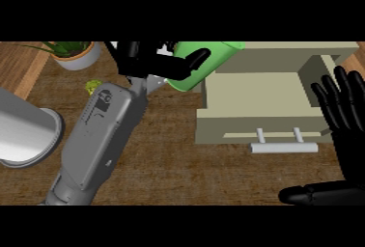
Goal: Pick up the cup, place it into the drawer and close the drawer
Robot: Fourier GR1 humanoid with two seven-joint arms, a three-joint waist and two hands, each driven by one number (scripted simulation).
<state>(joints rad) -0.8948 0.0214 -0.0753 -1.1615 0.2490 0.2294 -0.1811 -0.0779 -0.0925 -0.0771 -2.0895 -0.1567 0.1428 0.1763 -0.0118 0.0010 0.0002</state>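
Observation:
A green cup hangs tilted at the top of the head view, over the back left corner of the open drawer. My left hand is curled round the cup from its left side, the thumb across its front. The cream drawer is pulled out of its cabinet, and its grey bar handle faces me. At the right edge my right hand rests open with fingers up, beside the drawer's right wall.
A potted plant stands at the back left. A large grey metal pot sits at the left edge. A small yellow-green object lies beside my left forearm. Wooden counter stretches in front of the drawer.

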